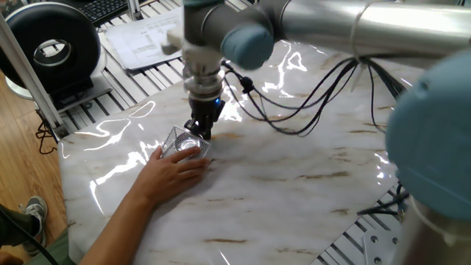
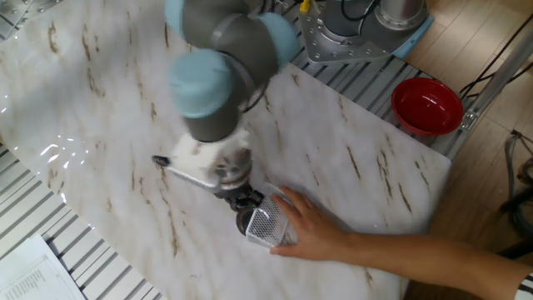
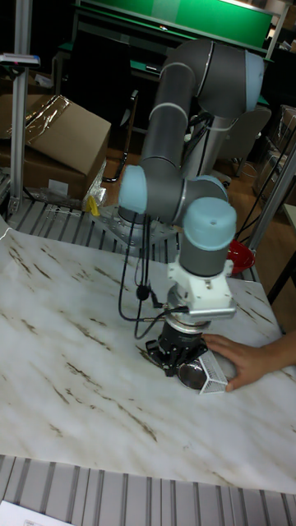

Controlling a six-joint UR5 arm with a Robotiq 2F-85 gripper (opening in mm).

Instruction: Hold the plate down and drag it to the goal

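Observation:
The plate [image 3: 193, 376] is a small shiny metal dish lying on the marble tabletop, seen also as the plate [image 2: 248, 222] and as a glint, the plate [image 1: 193, 138]. My gripper [image 1: 200, 132] points straight down with its narrow tips together beside the plate's edge. The gripper [image 2: 243, 205] and the gripper [image 3: 181, 358] sit right beside the dish. The goal [image 2: 270, 225] is a white mesh frame touching the plate's side. A person's hand [image 2: 310, 227] holds the goal [image 1: 182, 145] from behind; in the tall fixed view the goal [image 3: 216, 375] lies between plate and hand.
A person's forearm [image 1: 118, 221] reaches in from the table's near-left corner. A red bowl [image 2: 427, 105] stands off the table's edge. Printed paper [image 1: 143, 37] and a black round device [image 1: 51, 48] lie beyond the far edge. Black cables [image 1: 309, 103] hang from the arm over the table.

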